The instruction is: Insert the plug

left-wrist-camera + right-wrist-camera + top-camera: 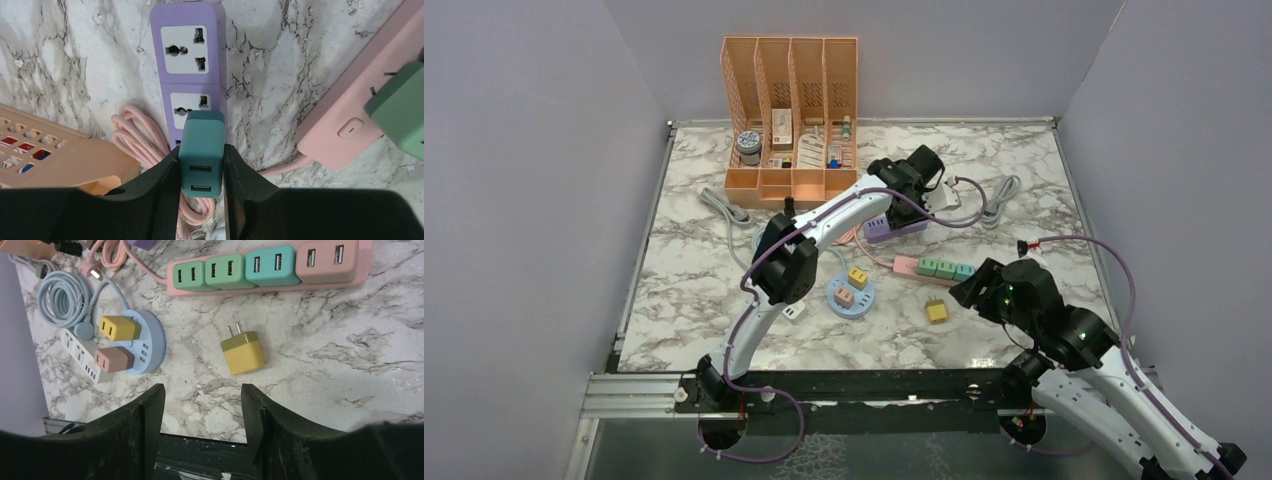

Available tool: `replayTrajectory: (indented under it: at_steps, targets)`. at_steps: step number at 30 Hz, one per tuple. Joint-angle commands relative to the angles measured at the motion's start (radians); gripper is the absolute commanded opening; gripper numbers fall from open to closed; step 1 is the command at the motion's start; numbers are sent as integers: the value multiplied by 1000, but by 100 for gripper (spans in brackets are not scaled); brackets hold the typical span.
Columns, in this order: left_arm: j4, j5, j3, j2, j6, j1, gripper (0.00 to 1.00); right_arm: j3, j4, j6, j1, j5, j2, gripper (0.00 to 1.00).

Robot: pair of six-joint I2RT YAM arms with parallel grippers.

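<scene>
Our left gripper (pixel 201 152) is clamped on the teal plug (pixel 201 145) at the purple strip's (pixel 187 30) 6 o'clock end. Right gripper (pixel 202 400) gapes, yellow plug (pixel 243 352) at its 1 o'clock.

- The table (pixel 694 290) looks like smooth white stone with grey veins.
- The teal plug (pixel 201 150) is smooth, dull plastic.
- The purple power strip (pixel 189 82) is dull plastic too.
- The left gripper (pixel 201 167) has black fingers (pixel 155 200) of dull, slightly rough plastic.
- The yellow plug (pixel 243 352) is plastic with shiny metal prongs (pixel 234 331).
</scene>
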Motion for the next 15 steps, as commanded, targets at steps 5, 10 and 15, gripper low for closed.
replayTrajectory:
  at_steps: [5,10,15]
  targets:
    - [-45,-68,116,67,17,-11,0,-31,36,-1,5,-22,24,57]
    - [-57,-62,79,70,12,-11,0,-31,38,-7,5,-24,20,57]
    - [-73,-1,50,72,-7,-11,0,-34,42,-9,5,-26,21,57]
